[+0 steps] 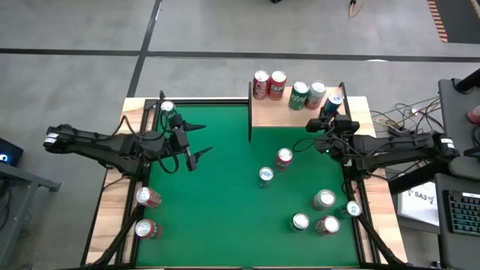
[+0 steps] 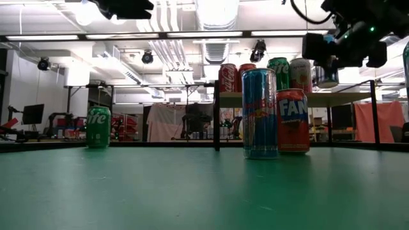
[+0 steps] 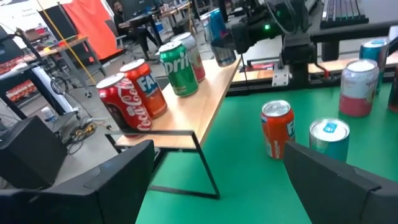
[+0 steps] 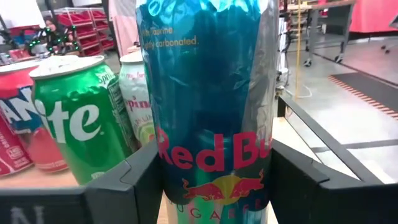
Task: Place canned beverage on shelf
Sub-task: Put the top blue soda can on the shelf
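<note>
Currently four cans stand on the shelf [image 1: 270, 112], right claw [image 1: 328, 118] clamping a fifth [image 4: 208, 99].

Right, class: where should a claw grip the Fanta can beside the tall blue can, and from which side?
Grip the Fanta can mid-body, coming in level from the side away from the blue can. It stands upright with round walls, so a grip across its width should hold. The blue can stands close against one side and leaves little room there.

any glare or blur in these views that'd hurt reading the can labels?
Low view: bright ceiling lights, the cans on the shelf partly backlit. Right wrist view: blue Red Bull can fills the frame, sheen down its side, label readable. Left wrist view: own fingers soft, shelf cans legible.
</note>
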Controlling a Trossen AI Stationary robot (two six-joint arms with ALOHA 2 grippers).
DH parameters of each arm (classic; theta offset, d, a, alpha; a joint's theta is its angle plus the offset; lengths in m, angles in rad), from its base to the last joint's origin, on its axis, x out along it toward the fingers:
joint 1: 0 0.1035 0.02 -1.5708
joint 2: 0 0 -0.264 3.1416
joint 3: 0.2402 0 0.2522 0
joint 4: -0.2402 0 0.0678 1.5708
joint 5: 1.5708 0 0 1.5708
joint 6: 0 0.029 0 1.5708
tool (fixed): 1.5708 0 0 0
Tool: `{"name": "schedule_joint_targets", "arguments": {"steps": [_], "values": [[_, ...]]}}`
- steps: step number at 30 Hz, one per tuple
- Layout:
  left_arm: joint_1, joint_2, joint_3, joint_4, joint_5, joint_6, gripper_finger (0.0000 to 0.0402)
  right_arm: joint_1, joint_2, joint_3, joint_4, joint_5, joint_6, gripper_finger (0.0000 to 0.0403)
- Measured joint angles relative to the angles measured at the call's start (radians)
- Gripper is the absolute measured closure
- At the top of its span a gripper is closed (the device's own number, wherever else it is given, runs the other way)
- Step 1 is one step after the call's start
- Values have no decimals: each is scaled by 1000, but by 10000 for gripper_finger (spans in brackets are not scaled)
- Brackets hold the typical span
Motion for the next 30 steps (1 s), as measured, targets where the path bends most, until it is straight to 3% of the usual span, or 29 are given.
{"name": "schedule_joint_targets", "arguments": {"steps": [14,23,30], "values": [[0,-131,-60,-34,-18,9,64,0,100,-17,0,119,78,194],[0,-151,-61,-48,-24,1,64,-22,149,-18,0,123,166,193],[0,-149,-61,-56,-24,1,64,-24,149,-18,-2,102,125,185]]}}
